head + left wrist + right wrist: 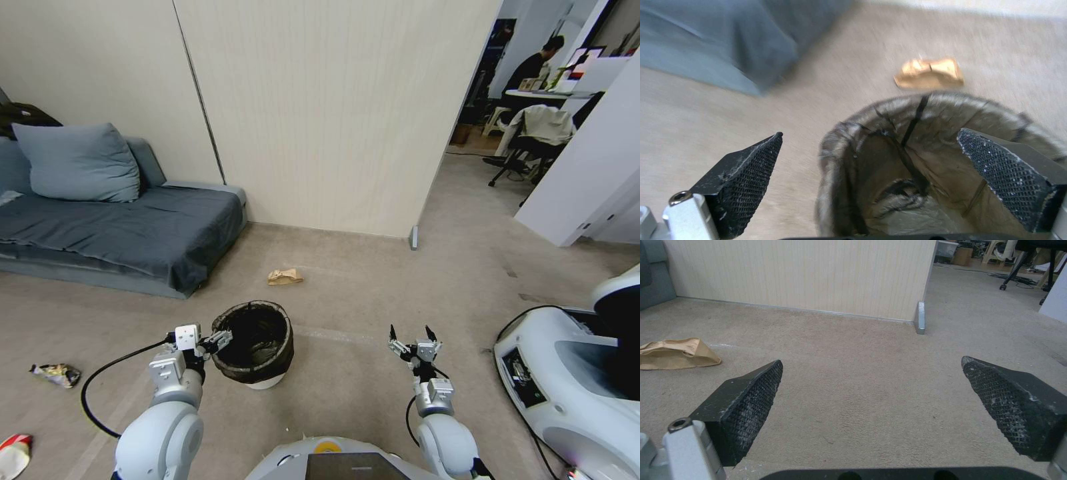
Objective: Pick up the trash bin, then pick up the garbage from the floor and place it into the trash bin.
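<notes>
Beige carpet runs from a grey sofa (pixel 133 227) to a pale wall. Our left gripper (pixel 220 341) straddles the near rim of the trash bin (pixel 255 341) — jaws wide, gripping nothing, seemingly lined up to pinch it. Our right gripper (pixel 413 337) hovers open and empty beside it. A tan wrapper (pixel 285 276) lies just beyond the bin.

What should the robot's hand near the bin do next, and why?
Probably ease the left gripper a little further onto the trash bin and close. Its fingers are open and straddle the bag-covered near rim, one outside and one over the inside, gripping nothing yet. The right gripper hangs open over bare carpet, and a tan wrapper lies beyond the bin.
</notes>
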